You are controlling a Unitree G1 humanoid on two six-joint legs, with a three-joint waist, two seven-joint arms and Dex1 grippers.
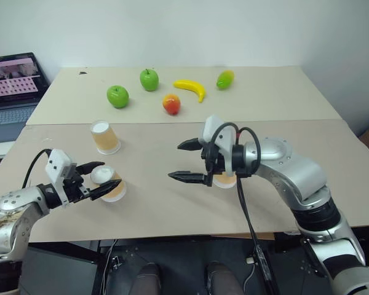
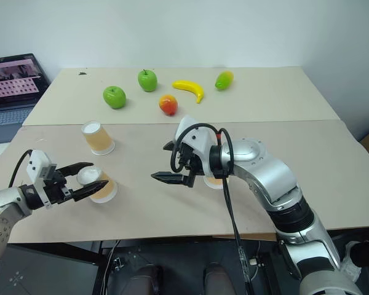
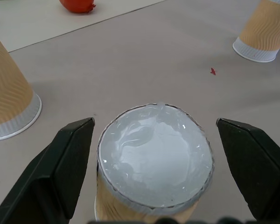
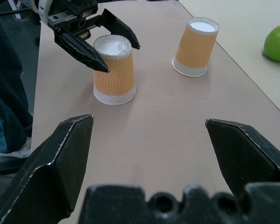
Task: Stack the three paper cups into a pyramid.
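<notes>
The left pincer [image 1: 93,179] stands level over the near left part of the table [image 1: 283,203], its two black fingers spread on either side of the nearest paper cup [image 1: 110,184]. In the left wrist view that cup [image 3: 155,161] sits squarely between the fingers with a gap on each side, so the jaws are open around it and have not yet taken hold. The cup stands upside down, white base up, its long axis upright, straight ahead of the pincer; the grasp seems to need only a closing of the fingers.

The second cup [image 1: 105,137] stands upright in the same way, farther back toward the left edge, apart from the first. The right pincer [image 1: 189,161] hangs wide open and empty over the middle of the table, pointing toward the left arm. The third cup [image 1: 224,180] lies just behind and beneath it, nearer the right arm than any other cup.

That third cup is mostly hidden by the right wrist in both eye views; only a bit of its lower side shows, so whether it stands straight is hard to tell.
</notes>
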